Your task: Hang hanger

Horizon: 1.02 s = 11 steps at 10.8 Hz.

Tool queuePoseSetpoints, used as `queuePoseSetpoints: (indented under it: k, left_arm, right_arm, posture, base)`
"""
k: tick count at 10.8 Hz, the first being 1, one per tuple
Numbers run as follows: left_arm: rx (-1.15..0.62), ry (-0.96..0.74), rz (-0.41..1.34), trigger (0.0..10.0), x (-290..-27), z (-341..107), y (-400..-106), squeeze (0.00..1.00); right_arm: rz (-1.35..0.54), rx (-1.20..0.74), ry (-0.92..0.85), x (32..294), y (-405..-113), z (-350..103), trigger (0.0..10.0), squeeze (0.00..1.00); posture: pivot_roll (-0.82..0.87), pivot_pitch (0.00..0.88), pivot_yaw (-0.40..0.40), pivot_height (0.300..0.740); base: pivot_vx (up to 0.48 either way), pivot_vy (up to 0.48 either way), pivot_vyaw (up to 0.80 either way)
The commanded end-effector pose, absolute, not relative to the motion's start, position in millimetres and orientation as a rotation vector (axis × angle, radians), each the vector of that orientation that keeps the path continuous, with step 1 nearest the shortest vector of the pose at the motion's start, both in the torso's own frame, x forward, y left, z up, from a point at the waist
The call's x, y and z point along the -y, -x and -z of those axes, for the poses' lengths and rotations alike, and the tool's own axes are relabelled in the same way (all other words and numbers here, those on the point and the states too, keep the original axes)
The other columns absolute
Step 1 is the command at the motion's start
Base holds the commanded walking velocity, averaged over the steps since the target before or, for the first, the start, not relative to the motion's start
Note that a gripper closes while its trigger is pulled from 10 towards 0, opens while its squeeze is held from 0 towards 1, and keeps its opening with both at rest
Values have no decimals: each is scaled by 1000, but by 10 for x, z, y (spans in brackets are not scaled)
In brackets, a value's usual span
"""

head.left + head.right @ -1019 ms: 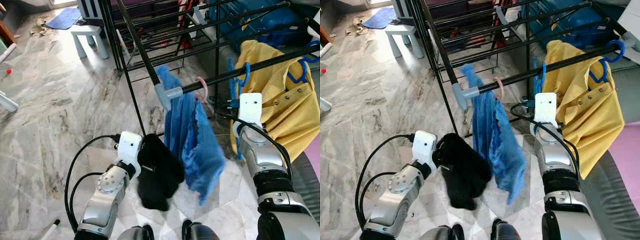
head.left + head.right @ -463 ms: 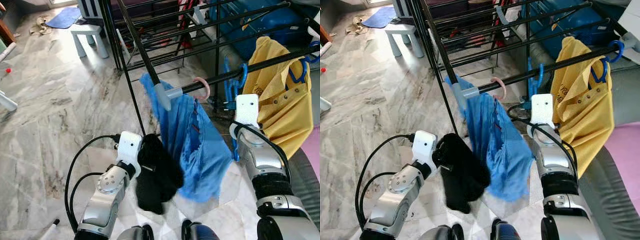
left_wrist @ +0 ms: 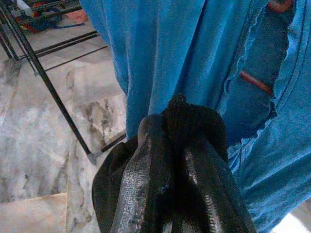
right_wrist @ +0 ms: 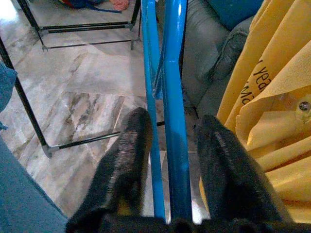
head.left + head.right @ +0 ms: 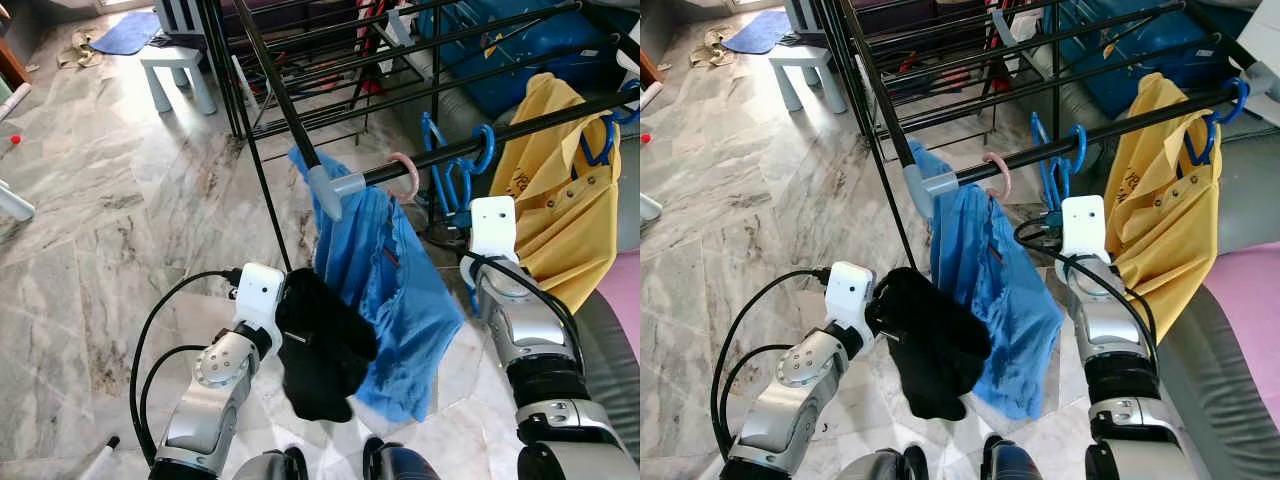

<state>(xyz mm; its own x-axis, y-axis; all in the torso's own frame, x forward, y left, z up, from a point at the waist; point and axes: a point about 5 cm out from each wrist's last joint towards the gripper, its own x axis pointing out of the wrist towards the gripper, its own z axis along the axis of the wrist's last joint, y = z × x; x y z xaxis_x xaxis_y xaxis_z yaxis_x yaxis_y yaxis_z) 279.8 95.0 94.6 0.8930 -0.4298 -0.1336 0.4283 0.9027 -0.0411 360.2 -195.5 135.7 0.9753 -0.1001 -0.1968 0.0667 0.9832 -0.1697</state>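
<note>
Since a second ago, the blue hanger point(image 5: 446, 170) has come clear of the yellow shirt point(image 5: 560, 200) and is now hooking over the black rail point(image 5: 1040, 152) of the drying rack.

Nearest, the left gripper point(image 3: 182, 160) is clamping its fingers on a black cloth point(image 5: 322, 345), pressing against the blue garment point(image 5: 385, 290). Farther along, the right gripper point(image 4: 170, 160) is spreading its fingers point(image 4: 124, 160) wide around the hanger's bars. Pulling back crookedly could be snagging the hanger off the rail.

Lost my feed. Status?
Left hand shut on black cloth. Right hand open around blue hanger, hooked on rail.
</note>
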Motion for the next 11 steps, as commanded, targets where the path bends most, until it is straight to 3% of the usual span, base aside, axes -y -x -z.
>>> queuePoseSetpoints:
  k: [1, 2, 3, 5, 6, 7, 11]
  left_arm:
    - [-135, 7, 450, 10000, -953, -964, -2796, 0]
    - [-134, 6, 450, 10000, -950, -967, -2799, 0]
    - [-135, 4, 449, 10000, -951, -967, -2798, 0]
    - [-136, 4, 449, 10000, -950, -967, -2799, 0]
    - [-137, 5, 450, 10000, -950, -965, -2798, 0]
    - [-137, 6, 452, 10000, -945, -965, -2801, 0]
    - [-139, 8, 455, 10000, -936, -960, -2805, 0]
  right_arm:
    - [82, -214, 167, 1944, -3579, -1338, 10000, 1000]
    - [80, -211, 168, 1938, -3582, -1355, 10000, 937]
    - [84, -224, 177, 1938, -3574, -1347, 10000, 0]
    - [94, -246, 167, 1937, -3543, -1312, 10000, 0]
    - [91, -253, 158, 1910, -3512, -1290, 4471, 0]
    - [88, -255, 156, 1891, -3499, -1285, 863, 0]
    - [88, -260, 157, 1844, -3479, -1300, 1255, 0]
  posture:
    - [-103, 206, 67, 740]
    - [-102, 206, 67, 740]
    - [-102, 206, 67, 740]
    - [-100, 205, 67, 740]
    - [-100, 205, 67, 740]
    - [-105, 204, 66, 740]
    - [-105, 201, 65, 740]
  base:
    - [0, 0, 0]
    - [0, 0, 0]
    - [0, 0, 0]
    - [0, 0, 0]
    - [0, 0, 0]
    - [0, 0, 0]
    - [0, 0, 0]
